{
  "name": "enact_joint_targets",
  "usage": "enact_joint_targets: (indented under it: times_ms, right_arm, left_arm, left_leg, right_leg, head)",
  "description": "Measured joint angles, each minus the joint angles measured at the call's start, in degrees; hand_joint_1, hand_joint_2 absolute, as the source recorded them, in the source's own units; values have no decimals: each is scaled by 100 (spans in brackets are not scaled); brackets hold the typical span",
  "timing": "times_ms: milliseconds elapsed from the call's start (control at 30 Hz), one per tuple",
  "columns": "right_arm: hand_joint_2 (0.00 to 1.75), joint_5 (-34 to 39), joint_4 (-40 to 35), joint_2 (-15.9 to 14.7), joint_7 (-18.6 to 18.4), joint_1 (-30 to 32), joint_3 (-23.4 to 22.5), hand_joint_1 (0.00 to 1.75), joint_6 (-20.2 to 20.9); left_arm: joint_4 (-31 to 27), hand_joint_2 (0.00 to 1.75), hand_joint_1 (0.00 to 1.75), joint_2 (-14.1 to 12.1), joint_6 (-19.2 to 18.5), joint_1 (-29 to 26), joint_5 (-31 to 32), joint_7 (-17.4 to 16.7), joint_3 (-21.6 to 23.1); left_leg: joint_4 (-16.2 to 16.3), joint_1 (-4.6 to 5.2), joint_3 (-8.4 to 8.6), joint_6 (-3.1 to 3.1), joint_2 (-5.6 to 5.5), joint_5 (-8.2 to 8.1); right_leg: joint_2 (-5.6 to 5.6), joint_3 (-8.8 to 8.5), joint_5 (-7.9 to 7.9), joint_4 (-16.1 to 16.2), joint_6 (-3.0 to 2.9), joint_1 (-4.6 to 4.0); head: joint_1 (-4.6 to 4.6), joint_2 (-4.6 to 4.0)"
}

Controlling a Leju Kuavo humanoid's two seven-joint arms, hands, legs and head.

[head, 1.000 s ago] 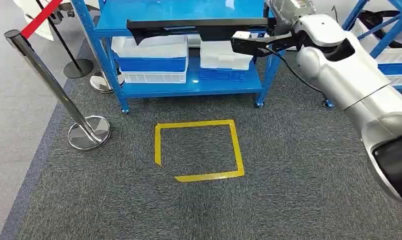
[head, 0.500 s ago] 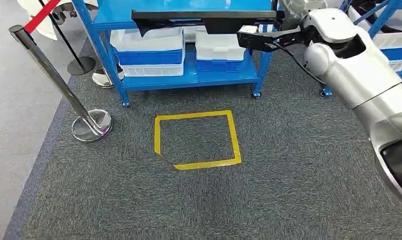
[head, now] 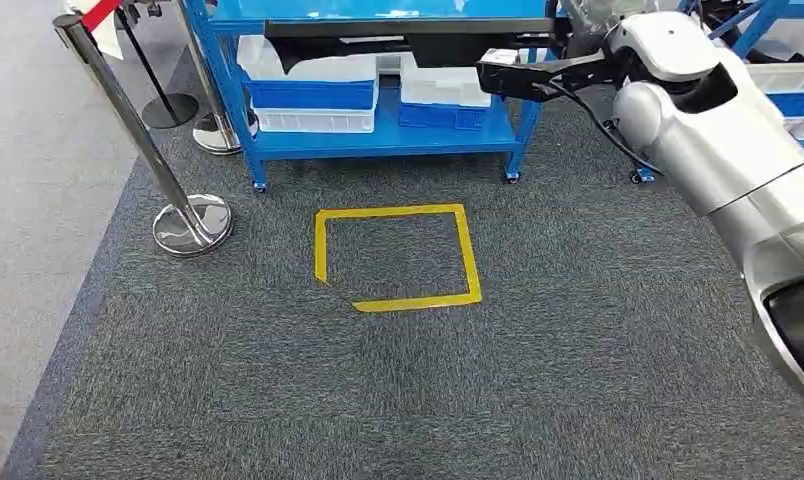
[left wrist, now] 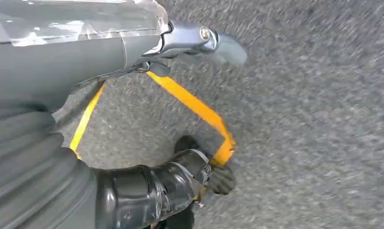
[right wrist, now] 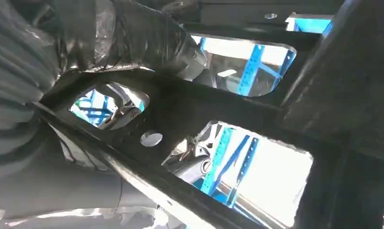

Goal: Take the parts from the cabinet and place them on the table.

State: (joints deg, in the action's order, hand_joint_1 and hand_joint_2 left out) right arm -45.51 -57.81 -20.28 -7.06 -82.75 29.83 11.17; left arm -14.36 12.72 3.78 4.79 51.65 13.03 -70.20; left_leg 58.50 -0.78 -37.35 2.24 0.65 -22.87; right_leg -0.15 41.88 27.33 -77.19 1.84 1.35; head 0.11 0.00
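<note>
- Dark grey carpeted floor [head: 278,400]: yellow tape rectangle [head: 396,256] at centre; chrome stanchion post [head: 190,222] at 9 o'clock.
- Blue metal shelving cabinet [head: 378,140] at 12 o'clock: white and blue plastic bins [head: 313,95] on lower shelf.

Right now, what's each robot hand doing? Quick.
Left robot hand: hangs over the carpet, dark fingers curled in, holding nothing.
Right robot hand: grips the long black part in front of the blue cabinet.

Industrial workshop: blue steel shelving [head: 378,140] with parts bins [head: 313,95], taped floor square [head: 393,255], barrier posts [head: 128,130].
</note>
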Motion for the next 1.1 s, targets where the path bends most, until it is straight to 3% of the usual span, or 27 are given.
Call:
enact_joint_targets:
  times_ms: [33,67,100,133,167,233,267,300,333,400,433,467,500,533,567,633,667,733,767,800,833,867,933,967,1000,1067,1100]
  right_arm:
    - [175,-7,2,0,2,-1,0,175,2]
    - [175,-13,0,0,2,-8,0,175,4]
    - [175,-26,-6,2,4,-23,0,175,7]
    - [175,-31,-26,9,11,-31,2,175,9]
    - [175,-42,-31,0,11,-35,4,175,17]
    - [175,-44,-24,-4,9,-55,4,175,46]
    - [175,-46,-7,-4,4,-55,9,175,61]
    - [175,-46,-7,-2,4,-50,13,175,72]
    - [175,-46,-7,0,11,-51,22,175,72]
    - [175,-46,-4,-11,9,-58,22,175,72]
    - [175,-55,-4,-11,9,-59,22,175,72]
    - [175,-55,-4,-11,2,-59,24,175,72]
    - [175,-55,-4,-11,2,-59,24,175,72]
    - [175,-55,-4,-11,2,-59,24,175,74]
    - [175,-59,-4,-11,4,-68,24,175,74]
    - [175,-65,-35,-20,5,-108,24,175,85]
    - [175,-77,-35,-24,0,-152,24,175,98]
    - [175,-79,-33,-22,-15,-235,28,175,122]
    - [175,-79,-33,-22,-15,-249,28,175,133]
    - [175,-79,-31,-22,-20,-263,31,175,166]
    - [175,-76,-31,-22,-17,-290,37,175,188]
    - [175,-70,-31,-22,-17,-309,37,175,197]
    - [175,-68,-26,-24,-17,-312,50,175,205]
    - [175,-68,-17,-24,-20,-311,59,175,205]
    - [175,-68,-7,-24,-28,-311,81,175,205]
    - [175,-68,-2,-24,-33,-313,105,175,201]
    - [175,-68,-4,-24,-33,-325,105,175,201]
  left_arm:
    - [0,175,0,0,-9,0,0,0,-4]
    - [0,175,0,2,-9,8,0,2,-9]
    - [0,175,0,4,-13,10,0,45,-13]
    - [0,175,0,7,-15,8,2,103,-13]
    - [0,175,0,7,-22,3,2,171,-17]
    - [0,175,0,7,-24,-25,4,208,-28]
    - [0,175,0,2,-28,-22,4,219,-33]
    - [-2,175,0,0,-31,-25,7,225,-33]
    - [0,175,0,0,-31,-29,7,229,-35]
    - [0,175,0,0,-41,-49,7,238,-39]
    - [0,175,0,2,-55,-49,0,236,-39]
    - [0,175,0,0,-72,-39,-9,223,-46]
    - [-2,175,0,-2,-89,-32,-15,195,-59]
    - [0,175,0,-7,-103,-23,-26,170,-72]
    - [0,175,0,-7,-112,-20,-26,157,-77]
    - [-2,175,0,-15,-125,-12,-26,153,-79]
    - [0,175,0,-17,-133,-4,-24,142,-81]
    - [0,175,0,-17,-140,-6,-20,106,-81]
    - [0,175,0,-17,-146,-14,-9,85,-83]
    - [0,175,0,-7,-146,-18,-9,68,-85]
    - [0,175,0,-7,-148,-17,-7,61,-87]
    - [0,175,0,-7,-149,-16,-7,59,-87]
    - [-2,175,0,-17,-149,-17,-9,59,-92]
    - [-2,175,0,-20,-146,-17,-9,59,-94]
    - [0,175,0,-20,-146,-23,-9,59,-96]
    - [0,175,0,-17,-146,-38,-7,59,-101]
    - [0,175,0,-13,-149,-36,-7,59,-101]
  left_leg:
    - [37,-2,-97,-14,1,52]
    - [74,-2,-168,-36,-2,100]
    - [103,22,-231,-75,-12,144]
    - [114,27,-257,-100,-23,191]
    - [52,20,-262,-134,-14,297]
    - [-49,35,-311,-204,-34,484]
    - [-4,3,-372,-230,-41,388]
    - [133,14,-459,-253,-44,51]
    - [472,1,-536,-272,-45,-386]
    - [1335,-6,-666,-305,-41,-900]
    - [1669,-7,-703,-315,-41,-889]
    - [1943,-9,-686,-320,-41,-632]
    - [1957,-9,-590,-313,-41,-382]
    - [1758,-9,-375,-297,-42,-152]
    - [1317,-8,-8,-268,-43,-121]
    - [81,25,875,-202,-48,-706]
    - [-86,30,889,-180,-45,-821]
    - [-80,56,832,-116,-56,-734]
    - [-150,26,818,-49,-47,-644]
    - [-156,17,816,-19,-16,-582]
    - [-155,15,745,35,-8,-528]
    - [-147,18,678,65,-3,-468]
    - [-132,38,555,80,-2,-381]
    - [-113,47,500,78,-4,-353]
    - [-87,53,445,75,-8,-333]
    - [-35,70,393,61,-13,-318]
    - [-14,66,379,61,-12,-318]
  right_leg:
    - [0,-296,-161,305,-12,1]
    - [2,-680,-121,755,-32,2]
    - [7,-1109,233,1342,-61,-33]
    - [6,-1353,422,1806,-83,-48]
    - [-8,-1270,372,1785,-90,-73]
    - [-16,-1140,240,1819,-160,-80]
    - [-71,-1103,122,1861,-218,-4]
    - [-53,-1007,31,1884,-269,-17]
    - [-67,-901,-57,1874,-306,-19]
    - [-57,-698,-185,1864,-316,-23]
    - [-55,-614,-250,1858,-313,-28]
    - [-54,-501,-334,1845,-301,-33]
    - [-53,-416,-396,1840,-289,-33]
    - [-49,-330,-464,1827,-269,-34]
    - [-38,-253,-530,1813,-241,-39]
    - [-32,-175,-602,1773,-184,-65]
    - [-51,-162,-670,1767,-146,-64]
    - [-62,-161,-789,1852,-82,-55]
    - [-57,-139,-822,1895,-39,-43]
    - [-31,-98,-673,1786,-23,-22]
    - [-26,31,-383,1488,-12,-21]
    - [-23,193,-71,1042,1,-15]
    - [-13,410,323,244,27,-10]
    - [-11,397,343,114,28,-11]
    - [-11,237,245,263,18,-12]
    - [-10,-393,-99,1146,-50,-35]
    - [-13,-688,-178,1606,-118,-73]
  head:
    - [0,-2]
    - [0,0]
    - [0,-2]
    - [-7,0]
    - [0,-2]
    - [-2,0]
    - [-2,0]
    - [-7,-2]
    - [-4,-2]
    - [-4,0]
    - [-4,0]
    - [-4,-2]
    - [-4,-2]
    - [-4,0]
    - [-4,-2]
    - [-2,-2]
    - [-2,-2]
    - [-7,0]
    - [0,-2]
    - [0,-2]
    - [2,0]
    - [0,0]
    - [0,-2]
    - [-2,-2]
    - [-2,-2]
    - [0,-2]
    - [0,-2]
